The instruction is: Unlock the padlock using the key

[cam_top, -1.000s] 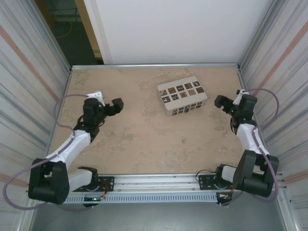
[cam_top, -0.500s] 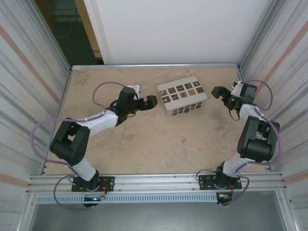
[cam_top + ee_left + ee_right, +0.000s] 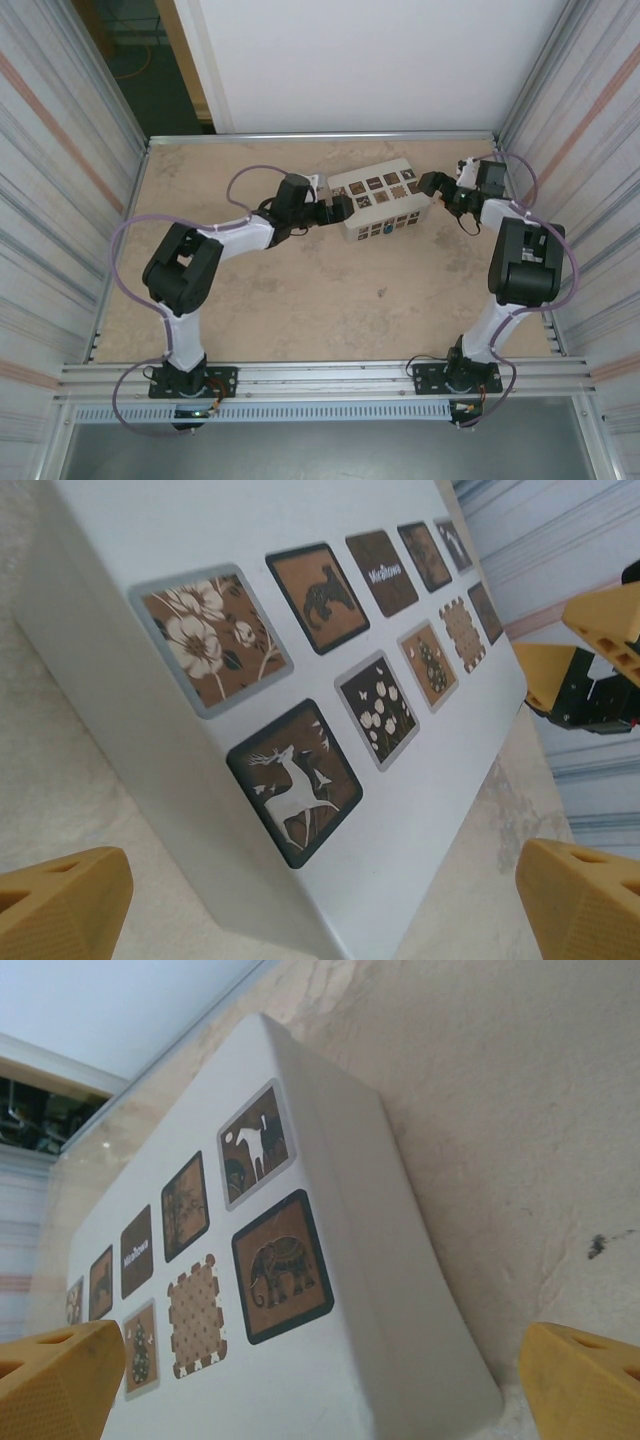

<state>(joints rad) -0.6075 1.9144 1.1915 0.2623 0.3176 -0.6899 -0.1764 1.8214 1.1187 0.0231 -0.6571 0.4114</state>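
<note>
Gently now: steady the box, then go for the lock

Both arms are at the white box [image 3: 380, 197] with the brown picture squares. My left gripper [image 3: 343, 206] is at one end of it and my right gripper [image 3: 431, 185] is at the other end.

From the left wrist, the jaws are wide open, with the box top lying in the gap between the two tan fingertips [image 3: 62, 902]. From the right wrist it looks the same: jaws wide, a corner of the box between them, nothing held.

The padlock [image 3: 388, 228] is a tiny blue spot on the near wall of the box. It sits off to the side of both pairs of jaws, not between either pair.

I see no key in either pair of jaws. A small dark speck [image 3: 381, 292] lies on the table [image 3: 250, 300], well apart from both pairs of jaws. It may be the key, but it is too small to tell.

I think the step now is to hold the box firm. To do it well, I would close one pair of jaws slowly on the box end, square to its walls, so it does not slide or tip. The other jaws should stay free for the key. The lock is very small, so I would move in little steps and keep the blue spot facing the free jaws.
</note>
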